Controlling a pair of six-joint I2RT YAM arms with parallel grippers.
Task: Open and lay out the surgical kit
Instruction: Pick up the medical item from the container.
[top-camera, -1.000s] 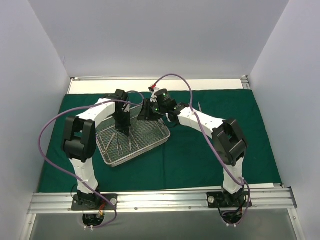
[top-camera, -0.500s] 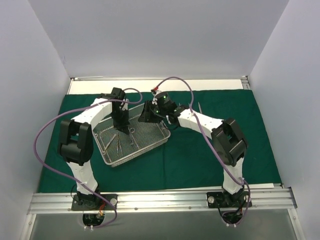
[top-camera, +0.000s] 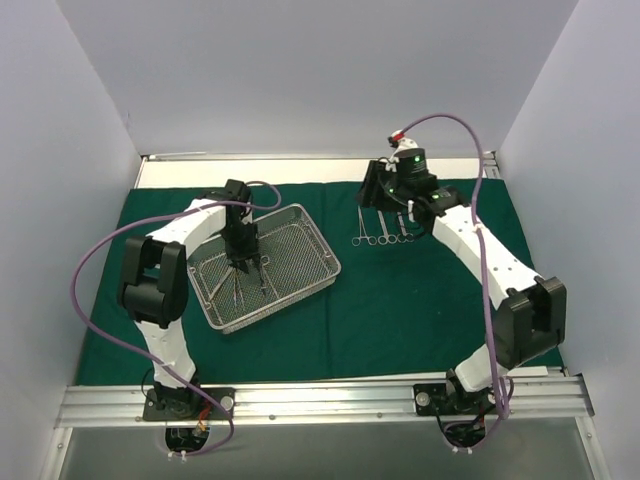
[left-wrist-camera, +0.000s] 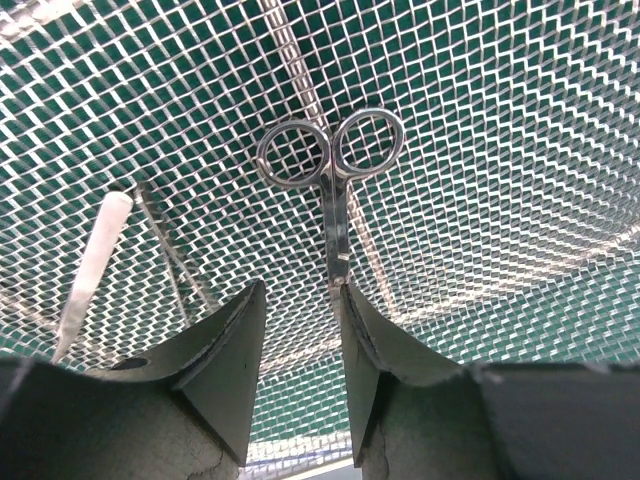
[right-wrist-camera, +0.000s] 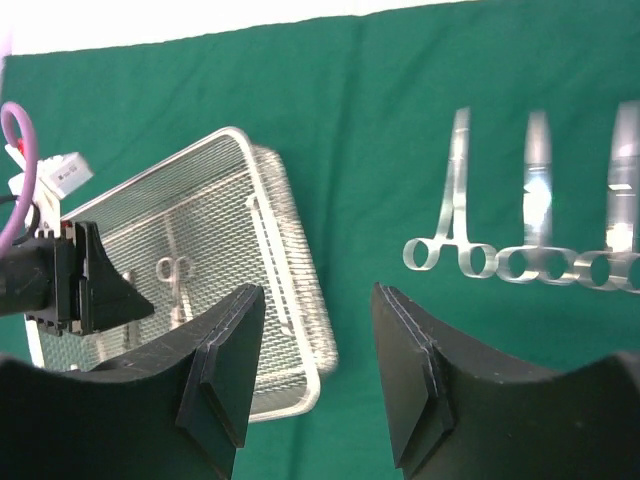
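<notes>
Left tool (top-camera: 243, 262), from above: hangs open inside the mesh tray (top-camera: 320, 236), left of centre on the green cloth (top-camera: 400, 300). Right tool (top-camera: 370, 195): hovers open at upper right beside laid-out instruments (top-camera: 380, 228). Left wrist: shows parted jaws, scissors (left-wrist-camera: 330, 160) flat on the mesh just beyond. Right wrist: shows empty parted jaws, instruments at right, tray at left.

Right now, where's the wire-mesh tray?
In the top view the wire-mesh tray sits angled, left of centre on the green cloth, beneath the left gripper. The row of instruments lies on the cloth to its right.
</notes>
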